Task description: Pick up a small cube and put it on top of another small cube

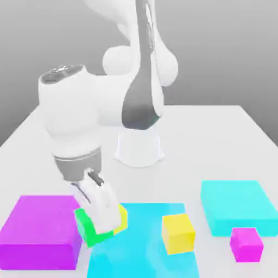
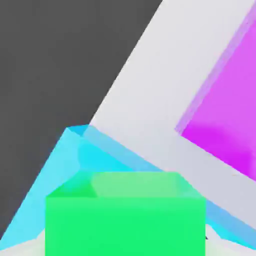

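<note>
The fingers (image 1: 104, 220) pinch the small bright green cube (image 1: 88, 227), holding it tilted above the near left edge of the flat cyan slab (image 1: 146, 250), just beside the big magenta block (image 1: 38, 231) on the white bench (image 1: 217, 141). A yellow cube (image 1: 178, 233) sits on the slab to the right; another yellow cube (image 1: 124, 218) peeks out behind the fingers.

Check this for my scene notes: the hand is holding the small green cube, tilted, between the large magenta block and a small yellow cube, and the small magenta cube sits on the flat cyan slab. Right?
One detail is wrong. In the exterior view the small magenta cube sits on the white table, in front of the thick cyan block, not on the flat cyan slab. The rest holds: the hand holds the small green cube tilted, between the large magenta block and a small yellow cube.
</note>
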Robot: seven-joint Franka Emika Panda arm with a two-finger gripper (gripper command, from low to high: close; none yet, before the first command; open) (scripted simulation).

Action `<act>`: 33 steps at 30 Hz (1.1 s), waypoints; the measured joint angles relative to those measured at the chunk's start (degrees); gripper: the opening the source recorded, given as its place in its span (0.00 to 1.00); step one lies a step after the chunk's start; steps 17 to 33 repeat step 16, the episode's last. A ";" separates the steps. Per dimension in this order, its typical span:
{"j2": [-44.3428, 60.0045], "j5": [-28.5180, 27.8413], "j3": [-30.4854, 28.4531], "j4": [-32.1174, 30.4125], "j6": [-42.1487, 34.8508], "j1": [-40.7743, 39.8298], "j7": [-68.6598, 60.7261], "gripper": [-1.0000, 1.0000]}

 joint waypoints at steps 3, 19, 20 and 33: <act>0.00 -2.63 4.11 0.20 -1.11 5.32 0.81 0.00; 12.02 -27.99 3.05 4.41 2.71 26.62 22.35 1.00; 12.02 -27.99 3.05 4.41 2.71 26.62 22.35 1.00; 12.02 -27.99 3.05 4.41 2.71 26.62 22.35 1.00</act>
